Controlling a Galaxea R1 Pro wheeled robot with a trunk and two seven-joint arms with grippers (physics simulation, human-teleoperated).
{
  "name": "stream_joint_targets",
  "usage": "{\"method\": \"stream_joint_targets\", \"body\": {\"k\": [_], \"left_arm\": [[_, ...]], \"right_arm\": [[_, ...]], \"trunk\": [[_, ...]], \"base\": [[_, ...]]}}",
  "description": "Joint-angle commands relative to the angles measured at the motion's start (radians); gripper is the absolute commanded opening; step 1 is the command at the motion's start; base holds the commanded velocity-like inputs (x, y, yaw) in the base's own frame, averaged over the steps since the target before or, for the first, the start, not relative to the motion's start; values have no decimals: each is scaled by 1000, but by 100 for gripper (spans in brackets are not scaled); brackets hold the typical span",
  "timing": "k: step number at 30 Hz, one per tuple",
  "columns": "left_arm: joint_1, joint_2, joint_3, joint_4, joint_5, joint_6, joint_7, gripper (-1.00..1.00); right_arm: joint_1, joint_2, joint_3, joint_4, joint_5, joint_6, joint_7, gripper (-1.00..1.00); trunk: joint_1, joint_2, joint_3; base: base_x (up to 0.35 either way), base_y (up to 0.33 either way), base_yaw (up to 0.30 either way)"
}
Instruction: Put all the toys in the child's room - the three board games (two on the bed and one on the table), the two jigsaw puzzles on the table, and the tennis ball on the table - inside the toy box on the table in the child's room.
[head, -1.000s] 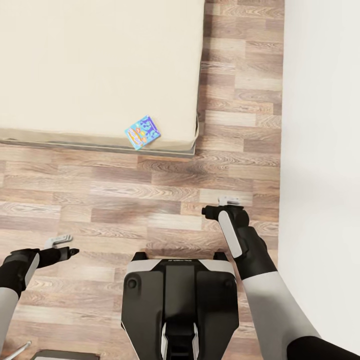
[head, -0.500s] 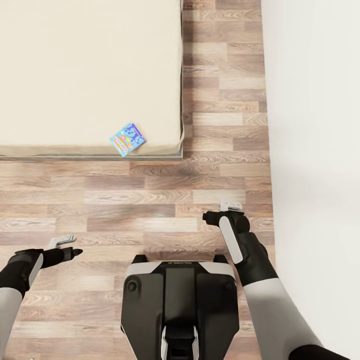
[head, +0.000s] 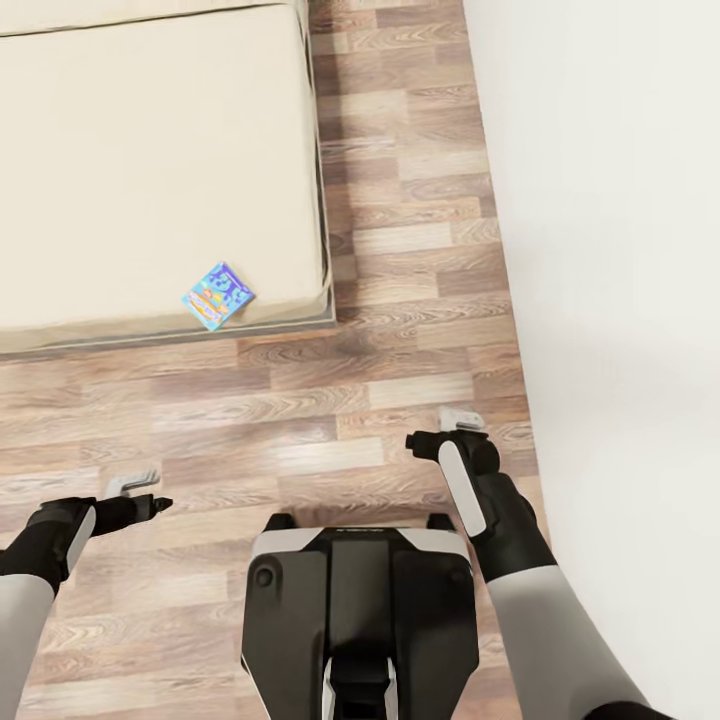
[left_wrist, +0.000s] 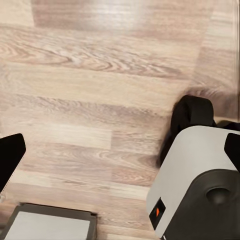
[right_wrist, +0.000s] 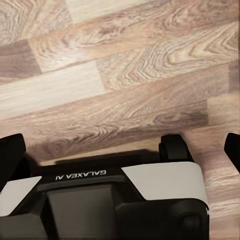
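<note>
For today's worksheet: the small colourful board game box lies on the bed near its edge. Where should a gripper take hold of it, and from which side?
The board game lies flat on the bed, turned diagonally, close to the mattress's floor-side edge. Probably best: come from above and pinch across two opposite thin side edges, with the fingers turned to match the diagonal. Its flat pose leaves no other part to grip.

We've got open wood floor (head: 300, 420) btwn our base (head: 360, 610) and the bed (head: 150, 170), nothing on it. Bed blocks fwd-left; its edge runs across ahead of the left hand (head: 135, 490). Mattress top is bare except one board game (head: 218, 295) near the front edge. White wall (head: 600, 250) close on the right, just beside the right hand (head: 458, 418). Floor strip btwn bed and wall is open.
</note>
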Motion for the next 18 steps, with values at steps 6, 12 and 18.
{"method": "stream_joint_targets", "body": {"k": [6, 12, 18], "left_arm": [[0, -1, -10, -2, -11, 10, -10, 100], [0, -1, -19, -1, -12, 14, -11, 100], [0, -1, -19, -1, -12, 16, -12, 100]], "right_arm": [[19, 0, 6, 2, -11, -6, -10, 100], [24, 0, 17, 4, -10, -47, -9, 100], [25, 0, 32, 8, -9, -61, -8, 100]], "trunk": [[1, -2, 6], [1, -2, 13], [1, -2, 20]], "base": [[0, 0, -169], [0, 0, -44], [0, 0, 22]]}}
